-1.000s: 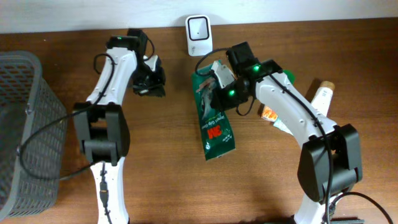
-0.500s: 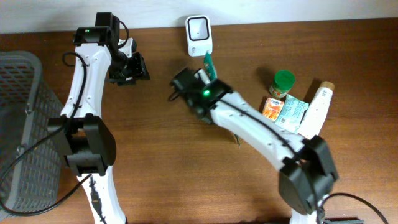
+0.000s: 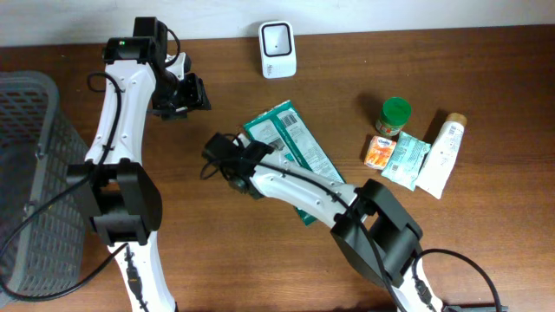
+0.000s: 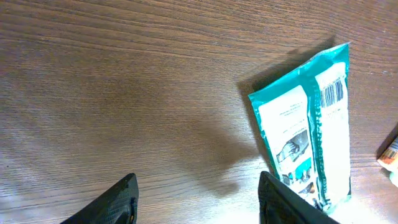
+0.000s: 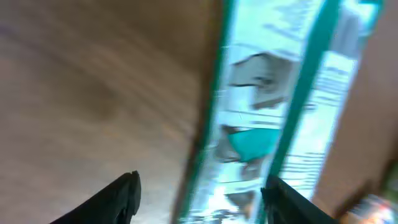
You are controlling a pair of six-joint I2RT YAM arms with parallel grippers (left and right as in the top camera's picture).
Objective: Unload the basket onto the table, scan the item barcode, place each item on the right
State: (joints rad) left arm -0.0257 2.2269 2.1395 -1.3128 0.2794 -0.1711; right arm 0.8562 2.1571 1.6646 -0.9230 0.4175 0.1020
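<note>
The item, a teal and white packet (image 3: pixel 290 146), lies flat on the table below the white scanner (image 3: pixel 277 38). Its printed back faces up, and its barcode (image 4: pixel 334 93) shows in the left wrist view. My left gripper (image 3: pixel 184 94) hovers to the packet's upper left, open and empty (image 4: pixel 199 202). My right gripper (image 3: pixel 224 158) sits at the packet's left edge. In the blurred right wrist view it is open (image 5: pixel 199 199), with the packet (image 5: pixel 280 112) spread below and ahead of its fingers, not gripped.
A grey mesh basket (image 3: pixel 35 173) stands at the left edge. At the right lie a green-lidded jar (image 3: pixel 395 114), an orange pack (image 3: pixel 377 152), a teal sachet (image 3: pixel 406 159) and a white tube (image 3: pixel 442 154).
The right gripper has opened and let the packet go; it now lies flat, back side up. The right arm swung down and left. The left gripper has opened and moved up and left.
</note>
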